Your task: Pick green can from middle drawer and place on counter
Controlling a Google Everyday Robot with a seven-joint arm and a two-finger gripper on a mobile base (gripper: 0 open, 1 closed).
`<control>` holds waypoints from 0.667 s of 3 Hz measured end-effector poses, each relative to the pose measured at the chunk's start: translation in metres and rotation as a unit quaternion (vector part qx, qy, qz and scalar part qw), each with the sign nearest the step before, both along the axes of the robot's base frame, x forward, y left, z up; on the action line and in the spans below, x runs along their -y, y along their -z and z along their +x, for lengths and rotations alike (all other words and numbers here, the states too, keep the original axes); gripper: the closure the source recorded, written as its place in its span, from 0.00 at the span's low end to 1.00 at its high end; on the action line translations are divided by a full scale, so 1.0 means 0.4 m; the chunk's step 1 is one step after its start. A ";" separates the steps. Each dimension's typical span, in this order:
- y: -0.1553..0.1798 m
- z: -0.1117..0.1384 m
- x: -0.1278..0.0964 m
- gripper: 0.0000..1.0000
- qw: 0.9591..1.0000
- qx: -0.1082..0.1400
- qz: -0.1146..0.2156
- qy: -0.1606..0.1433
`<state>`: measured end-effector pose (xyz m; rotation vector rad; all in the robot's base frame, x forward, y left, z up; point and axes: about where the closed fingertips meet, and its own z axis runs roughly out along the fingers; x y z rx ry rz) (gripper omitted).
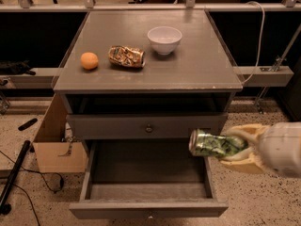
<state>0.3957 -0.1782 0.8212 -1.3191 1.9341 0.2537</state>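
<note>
Camera view: the claw (231,147) reaches in from 3 o'clock, clamped around the green can (210,144). The can lies sideways in the air, clear of the floor of the open middle drawer (148,208) and over its right side, at 4 o'clock. On the surface (197,65), from 11 to 12 o'clock, sit an orange (89,60), a crushed can (126,56) and a white bowl (164,39).
</note>
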 end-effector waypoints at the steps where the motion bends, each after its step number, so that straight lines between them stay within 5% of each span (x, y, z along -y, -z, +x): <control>1: -0.327 0.018 0.050 1.00 0.996 0.082 -0.018 0.009; 2: -0.495 0.121 0.028 1.00 0.994 0.109 -0.027 0.016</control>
